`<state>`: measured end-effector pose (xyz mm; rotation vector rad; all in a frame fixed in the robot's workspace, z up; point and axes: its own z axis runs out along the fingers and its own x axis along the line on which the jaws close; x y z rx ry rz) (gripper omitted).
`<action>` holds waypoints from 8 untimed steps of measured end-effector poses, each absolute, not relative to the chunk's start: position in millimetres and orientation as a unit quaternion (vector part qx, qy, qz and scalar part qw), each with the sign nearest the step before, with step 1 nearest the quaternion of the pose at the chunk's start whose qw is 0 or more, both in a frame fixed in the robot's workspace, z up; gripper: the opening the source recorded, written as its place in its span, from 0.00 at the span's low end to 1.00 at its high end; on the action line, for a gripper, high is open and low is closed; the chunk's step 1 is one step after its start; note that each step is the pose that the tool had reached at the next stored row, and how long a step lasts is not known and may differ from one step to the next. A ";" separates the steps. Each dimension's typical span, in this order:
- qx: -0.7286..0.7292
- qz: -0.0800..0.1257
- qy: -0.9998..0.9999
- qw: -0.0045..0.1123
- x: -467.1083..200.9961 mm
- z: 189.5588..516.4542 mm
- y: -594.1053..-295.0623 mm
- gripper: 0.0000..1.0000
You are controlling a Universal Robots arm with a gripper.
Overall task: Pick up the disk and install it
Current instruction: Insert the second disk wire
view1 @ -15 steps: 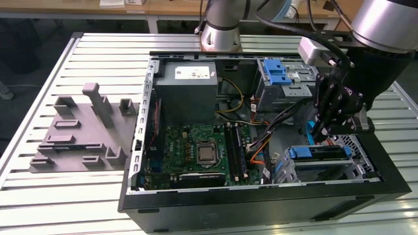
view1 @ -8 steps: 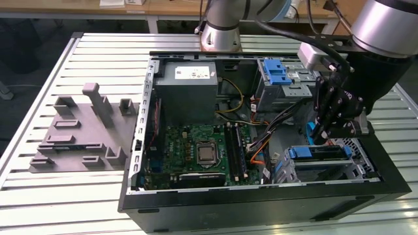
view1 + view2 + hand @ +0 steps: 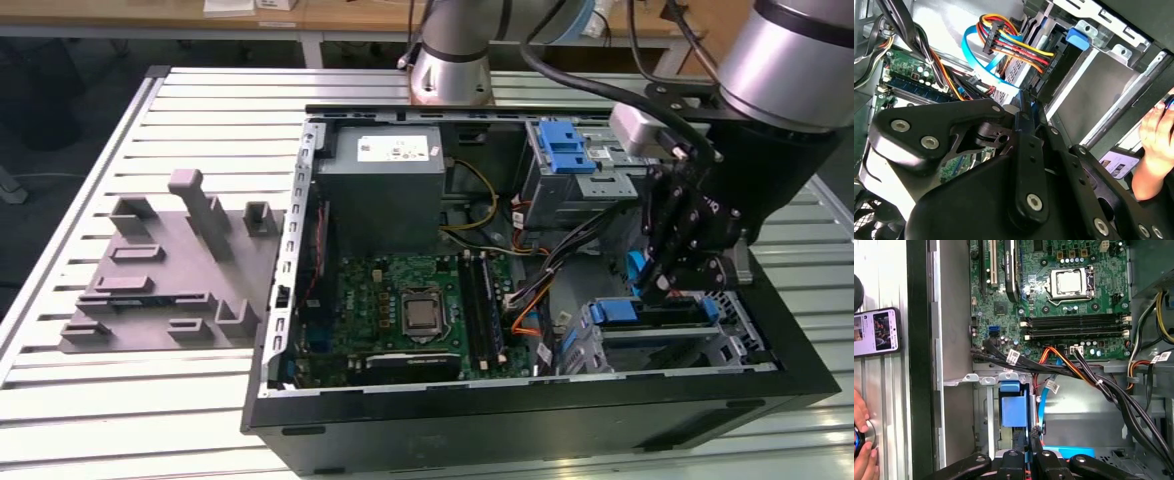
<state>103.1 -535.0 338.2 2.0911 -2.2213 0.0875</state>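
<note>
The end effector (image 3: pixel 663 290) reaches into the open computer case (image 3: pixel 534 420), its fingers pinched nearly closed on the blue-framed disk (image 3: pixel 1014 410) sitting in the drive bay (image 3: pixel 667 335).

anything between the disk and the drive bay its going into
Nothing visible blocks it. The claw is at the blue-framed disk, which sits at the metal drive bay. The black cable bundle runs beside it, not across its path.
</note>
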 end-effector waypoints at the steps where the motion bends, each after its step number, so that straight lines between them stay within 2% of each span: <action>1: 0.684 0.028 -0.727 0.045 103.3 338.0 -535.2 0.16; 8: 0.685 0.028 -0.727 0.044 103.9 337.7 -537.8 0.16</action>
